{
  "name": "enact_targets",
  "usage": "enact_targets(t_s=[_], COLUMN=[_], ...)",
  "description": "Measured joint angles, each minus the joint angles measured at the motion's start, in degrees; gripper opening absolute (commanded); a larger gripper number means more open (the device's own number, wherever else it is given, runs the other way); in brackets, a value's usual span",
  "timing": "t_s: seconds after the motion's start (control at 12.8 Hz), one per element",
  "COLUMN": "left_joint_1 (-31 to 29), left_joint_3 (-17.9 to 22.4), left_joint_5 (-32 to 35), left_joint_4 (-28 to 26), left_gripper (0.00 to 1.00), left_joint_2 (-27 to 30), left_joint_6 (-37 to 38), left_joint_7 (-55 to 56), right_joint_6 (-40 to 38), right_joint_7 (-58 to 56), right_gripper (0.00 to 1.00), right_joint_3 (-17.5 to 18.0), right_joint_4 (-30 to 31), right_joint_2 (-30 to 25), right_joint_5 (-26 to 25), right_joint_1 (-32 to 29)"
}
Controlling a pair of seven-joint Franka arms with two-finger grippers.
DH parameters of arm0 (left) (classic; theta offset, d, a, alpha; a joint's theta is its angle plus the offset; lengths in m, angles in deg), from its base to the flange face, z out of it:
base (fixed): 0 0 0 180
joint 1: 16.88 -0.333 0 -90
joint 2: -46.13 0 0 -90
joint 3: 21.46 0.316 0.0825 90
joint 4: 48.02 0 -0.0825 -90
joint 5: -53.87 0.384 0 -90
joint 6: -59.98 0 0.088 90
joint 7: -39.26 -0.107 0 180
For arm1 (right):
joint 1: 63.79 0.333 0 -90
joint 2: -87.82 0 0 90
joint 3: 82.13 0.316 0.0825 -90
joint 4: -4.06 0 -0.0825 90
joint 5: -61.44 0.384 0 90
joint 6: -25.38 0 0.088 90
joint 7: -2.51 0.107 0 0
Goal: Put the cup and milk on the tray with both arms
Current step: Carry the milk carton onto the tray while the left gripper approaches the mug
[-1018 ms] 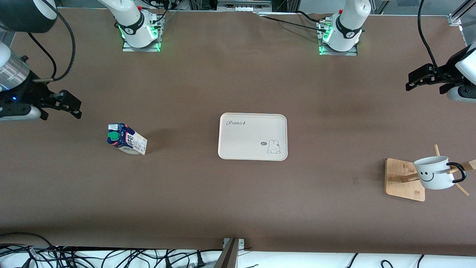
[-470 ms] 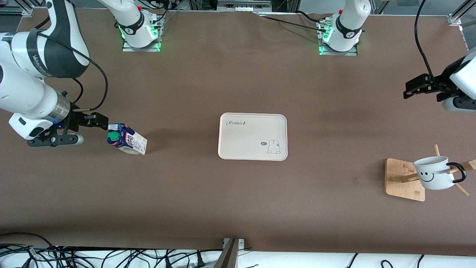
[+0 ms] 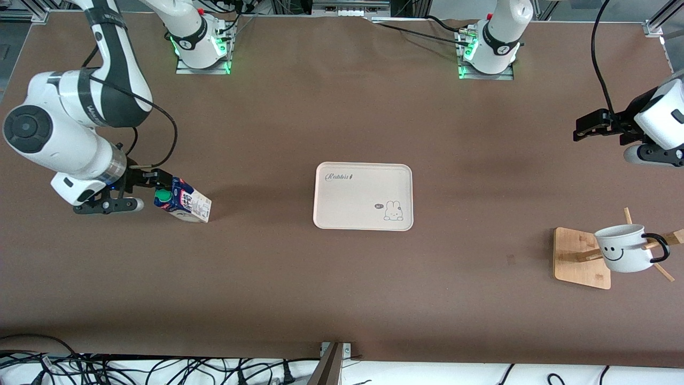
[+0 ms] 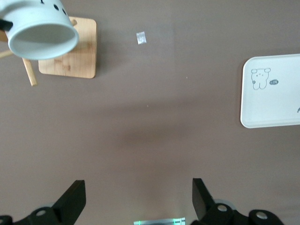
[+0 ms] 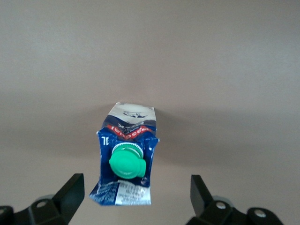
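Right end effector point(image 3: 152, 184) open beside milk point(image 3: 183, 200); tray point(image 3: 363, 196) apart.

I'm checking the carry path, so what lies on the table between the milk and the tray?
Nothing: the front view shows only bare brown table between the milk and the tray.

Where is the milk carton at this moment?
The milk carton stands on the table toward the right arm's end, apart from the tray, with the open right gripper right beside it.
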Motion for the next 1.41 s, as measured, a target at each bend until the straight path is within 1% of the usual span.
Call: enact_targets(t_s=[0.16,0.23,0.31,0.39,0.47,0.55,0.7,0.78,0.94,1.02,1.1,1.17,1.33,1.41], left_joint_1=[0.00,0.01,0.01,-0.06,-0.21,-0.45,-1.28,-1.57,-1.69,-1.69,-1.71,-1.84,-2.27,-2.67], left_joint_3=[-1.07,-1.52,-1.70,-1.71,-1.71,-1.70,-1.68,-1.68,-1.72,-1.77,-1.81,-1.80,-1.80,-1.82], left_joint_5=[0.00,0.00,0.00,0.00,0.00,0.00,0.00,0.00,0.00,0.00,0.00,0.00,0.00,0.00], left_joint_4=[-4.32,-7.44,-10.77,-13.90,-16.70,-19.35,-23.69,-25.17,-26.87,-27.81,-29.40,-31.96,-38.92,-41.38], left_gripper=[1.00,1.00,1.00,1.00,1.00,1.00,1.00,1.00,1.00,1.00,1.00,1.00,1.00,1.00], left_joint_2=[0.28,0.68,1.28,1.91,2.54,3.11,3.64,3.76,4.01,4.18,4.49,4.99,6.41,7.03], left_joint_6=[-7.93,-13.22,-18.48,-23.13,-27.61,-32.35,-42.31,-45.73,-48.22,-49.77,-52.86,-57.70,-67.51,-69.75], left_joint_7=[0.00,0.00,0.00,0.00,0.00,0.00,-0.07,-0.10,-0.10,-0.10,-0.10,-0.10,-0.10,-0.10], right_joint_6=[3.66,5.08,5.96,6.51,6.73,6.77,6.64,5.82,1.26,-1.42,-3.73,-5.52,-7.23,-7.50], right_joint_7=[0.07,0.30,0.62,0.88,1.26,1.78,2.71,3.20,3.79,4.77,6.50,8.75,14.80,18.24], right_gripper=[1.00,0.95,0.86,0.69,0.59,0.57,0.57,0.57,0.57,0.57,0.57,0.57,0.57,0.57], right_joint_3=[0.00,0.00,0.00,0.00,0.00,0.00,0.01,0.04,0.12,0.16,0.22,0.28,0.48,0.60], right_joint_4=[2.57,3.34,3.87,4.26,4.42,4.41,3.89,3.07,-0.75,-3.17,-5.38,-7.36,-10.71,-12.38], right_joint_2=[0.56,0.97,1.47,1.85,2.09,2.16,2.13,2.12,2.01,1.99,2.01,2.16,3.33,4.47], right_joint_5=[0.01,0.02,0.02,0.03,0.03,0.03,0.08,0.30,1.98,2.82,3.35,3.84,5.50,6.16], right_joint_1=[0.02,0.04,0.06,0.07,0.08,0.10,0.43,0.80,2.26,3.49,4.93,6.73,11.63,14.56])
